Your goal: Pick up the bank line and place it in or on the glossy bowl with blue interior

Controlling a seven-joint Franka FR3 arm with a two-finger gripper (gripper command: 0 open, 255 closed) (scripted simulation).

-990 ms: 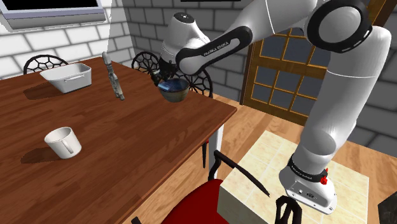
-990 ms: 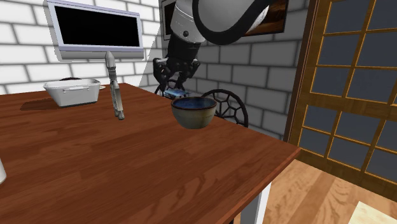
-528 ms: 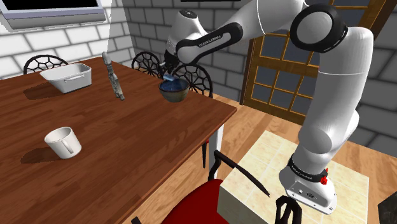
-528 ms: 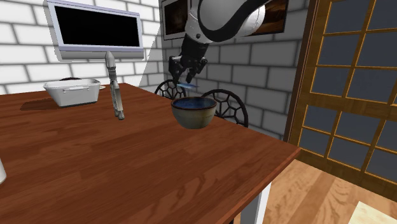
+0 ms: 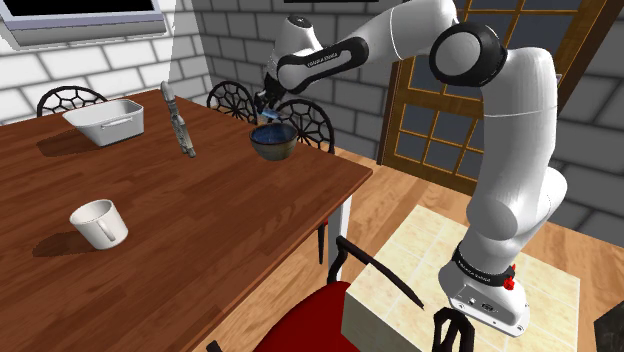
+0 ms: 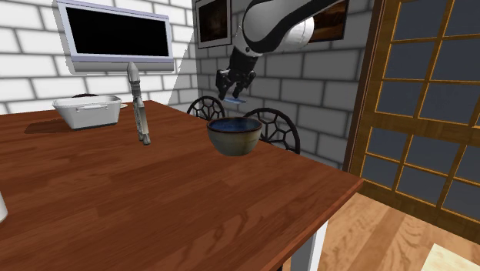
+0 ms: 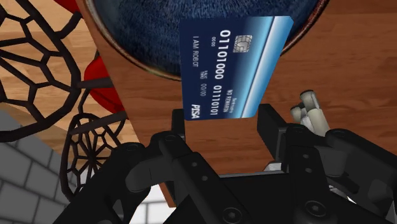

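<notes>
Bank card (image 7: 232, 67) sits clamped in the black gripper (image 7: 222, 124), hanging at twelve o'clock above the blue-lined bowl (image 6: 234, 140).

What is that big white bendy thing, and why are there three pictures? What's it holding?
The big white thing is a robot arm. It stands on a box beside a wooden table. At its end is a black gripper, which is a hand with two fingers.

Two pictures come from cameras that look at the table from different sides. The third comes from a camera on the hand itself, so you see the black fingers poking in from below.

The fingers pinch a blue bank card with numbers on it. The card hangs in the air above a bowl that is blue inside.

Also on the table are a white mug, a white tray and a long grey thing that I can't name. Black chairs stand behind the table.
</notes>
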